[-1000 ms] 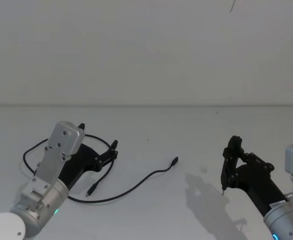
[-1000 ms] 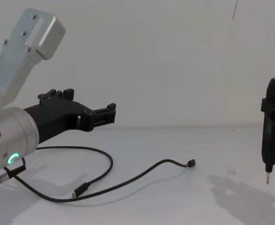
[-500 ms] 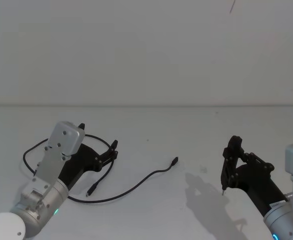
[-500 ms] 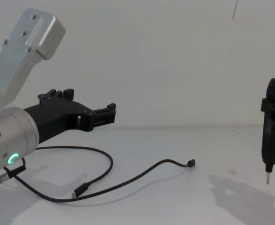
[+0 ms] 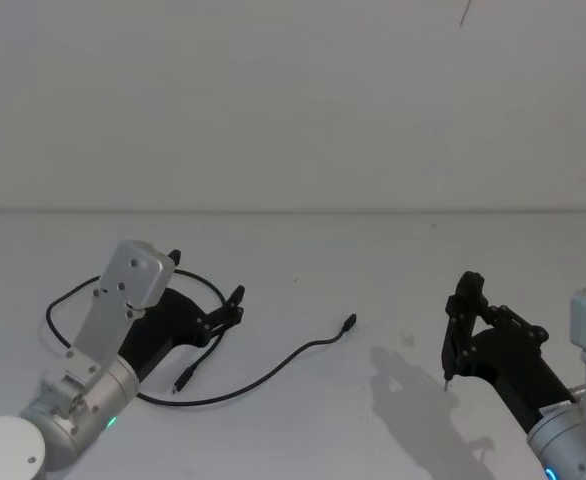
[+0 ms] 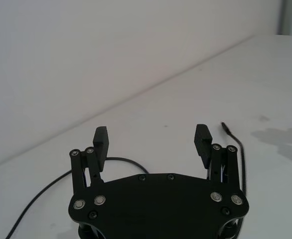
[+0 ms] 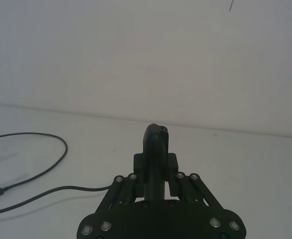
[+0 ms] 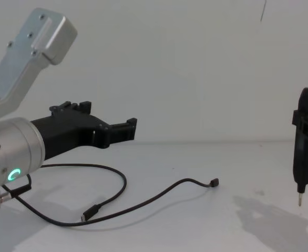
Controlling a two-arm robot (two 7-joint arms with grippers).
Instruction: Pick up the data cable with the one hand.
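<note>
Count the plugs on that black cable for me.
2. One small black flat plug lies at the thin black data cable's far tip, mid-table; the other lies nearer, beside the chunky black left gripper's open fingers.

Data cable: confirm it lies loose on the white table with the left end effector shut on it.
No. The data cable does lie loose on the white table, but the left end effector is open, above it and not touching it; the left wrist view shows its fingers spread apart. The right end effector, at the right, grips a black tool.
</note>
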